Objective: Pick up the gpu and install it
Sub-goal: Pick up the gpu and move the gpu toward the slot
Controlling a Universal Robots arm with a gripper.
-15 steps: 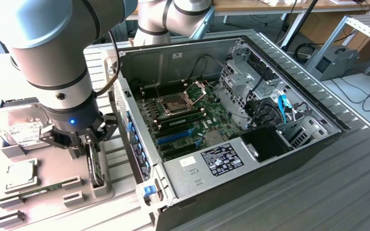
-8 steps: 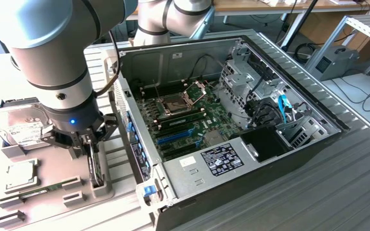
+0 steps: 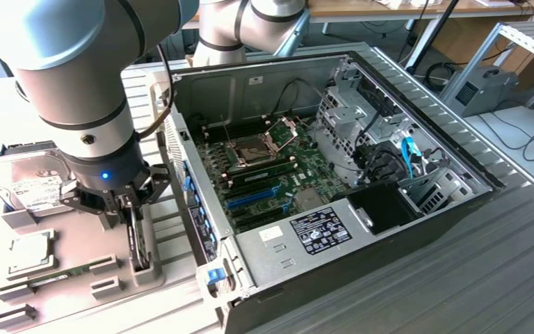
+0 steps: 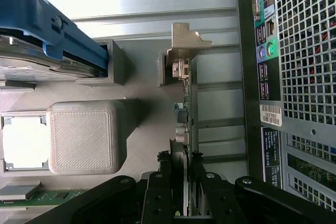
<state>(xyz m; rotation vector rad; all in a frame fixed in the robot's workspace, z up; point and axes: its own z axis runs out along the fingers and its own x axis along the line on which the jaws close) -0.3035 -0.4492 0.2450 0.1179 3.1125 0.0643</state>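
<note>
The gpu (image 3: 138, 240) stands on edge in a slot of the grey parts tray (image 3: 81, 236), just to the exterior view's left of the open computer case (image 3: 360, 209). My gripper (image 3: 130, 209) is lowered straight onto it. From the wrist, the gpu (image 4: 184, 114) shows as a thin edge with its silver bracket (image 4: 185, 43) at the far end. My gripper (image 4: 181, 184) straddles the near end, and both black fingers (image 4: 159, 182) lie against the card's two faces. The card still sits in its holder.
The motherboard (image 3: 267, 174) lies in the case with blue expansion slots (image 3: 248, 200) near its tray-side wall. A hard drive (image 3: 26, 184), a processor (image 3: 28, 250) and a RAM stick (image 3: 53, 276) lie on the tray. The case's rear panel (image 4: 294, 77) runs close beside the card.
</note>
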